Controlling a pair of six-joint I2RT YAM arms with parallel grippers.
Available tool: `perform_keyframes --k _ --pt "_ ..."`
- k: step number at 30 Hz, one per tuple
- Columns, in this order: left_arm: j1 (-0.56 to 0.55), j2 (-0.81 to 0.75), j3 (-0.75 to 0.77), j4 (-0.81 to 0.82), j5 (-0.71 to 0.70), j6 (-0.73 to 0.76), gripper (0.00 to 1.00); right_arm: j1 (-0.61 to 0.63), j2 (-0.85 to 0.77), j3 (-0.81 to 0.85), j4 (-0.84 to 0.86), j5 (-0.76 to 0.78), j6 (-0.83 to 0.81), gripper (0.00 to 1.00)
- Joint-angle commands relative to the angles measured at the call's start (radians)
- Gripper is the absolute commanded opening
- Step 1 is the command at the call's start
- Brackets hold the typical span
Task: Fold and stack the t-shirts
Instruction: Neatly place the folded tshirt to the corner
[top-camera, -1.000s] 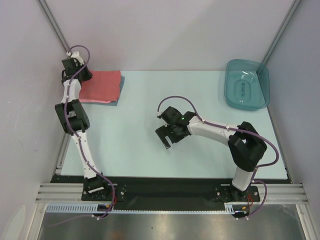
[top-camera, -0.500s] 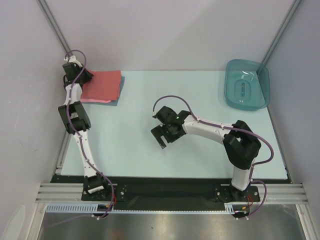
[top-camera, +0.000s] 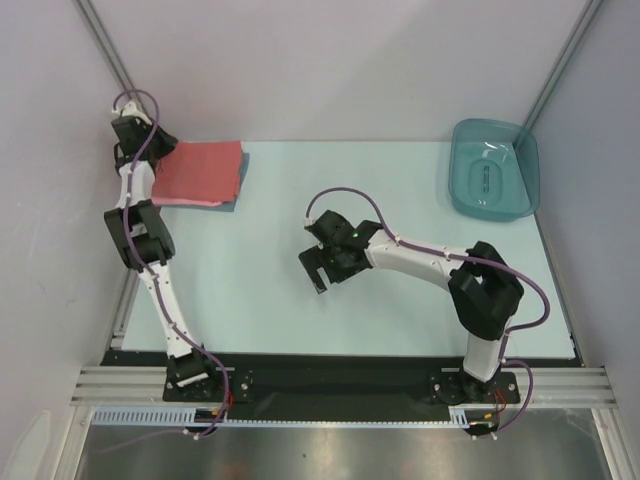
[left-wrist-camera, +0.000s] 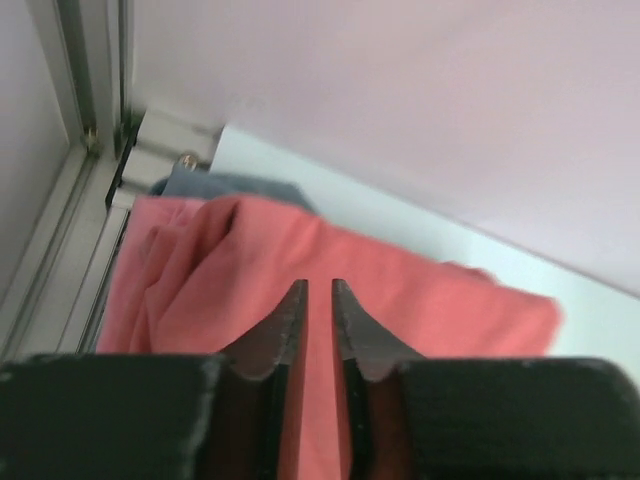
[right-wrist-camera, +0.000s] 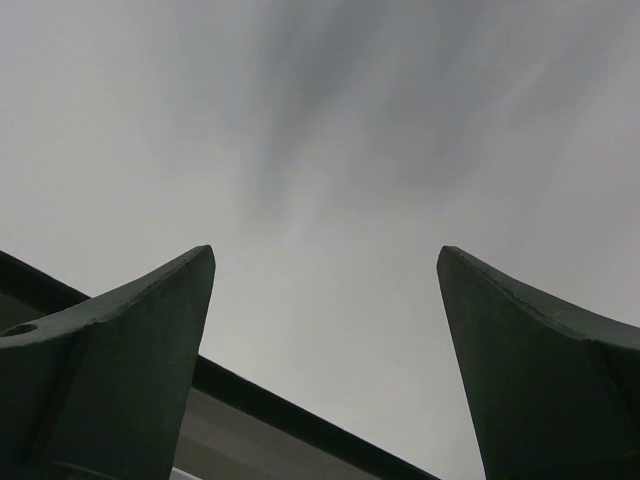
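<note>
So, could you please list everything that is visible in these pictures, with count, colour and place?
t-shirts: one folded stack, brick-red on top with a grey-blue edge beneath, far left corner of the table.
tub: one, translucent teal, far right corner.
table: one, pale blue.
left arm: one, white and black, reaching to the stack.
right arm: one, white and black, over the table's middle.
left fingers: two, black, narrowly parted, pointing at the stack.
right fingers: two, dark, wide apart, nothing between them.

T-shirts (top-camera: 200, 172): soft matt cloth (lightly creased). Tub (top-camera: 527, 165): glossy translucent plastic. Table (top-camera: 300, 310): smooth, matt surface. Rail (top-camera: 110, 385): brushed metal.
</note>
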Motion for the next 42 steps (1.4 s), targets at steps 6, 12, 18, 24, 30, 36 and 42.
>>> perform_keyframes --k 6,12,18,24,30,36,42 --pt "-0.080 -0.314 -0.013 -0.088 0.007 -0.109 0.36 -0.049 -0.200 -0.026 0.063 0.038 0.049 0.99" --pt "-0.221 -0.613 -0.447 -0.101 0.065 -0.148 0.36 -0.135 -0.418 -0.205 0.151 0.024 0.112 1.00" --pt "-0.456 -1.018 -0.983 -0.028 0.076 -0.183 0.44 -0.260 -0.665 -0.466 0.301 0.001 0.262 1.00" --pt "-0.517 -1.349 -1.355 0.004 0.157 -0.240 0.51 -0.438 -0.973 -0.868 0.548 -0.158 0.492 1.00" --pt "-0.523 -1.578 -1.603 0.037 0.257 -0.266 0.53 -0.591 -1.264 -1.345 0.963 -0.275 0.902 1.00" --pt "-0.559 -1.713 -1.989 0.459 0.427 -0.536 0.53 -0.577 -1.608 -1.450 0.733 -0.224 0.905 1.00" --pt "-0.559 -1.773 -2.416 1.151 0.460 -0.952 0.55 -0.568 -1.755 -1.448 0.406 -0.218 0.856 1.00"
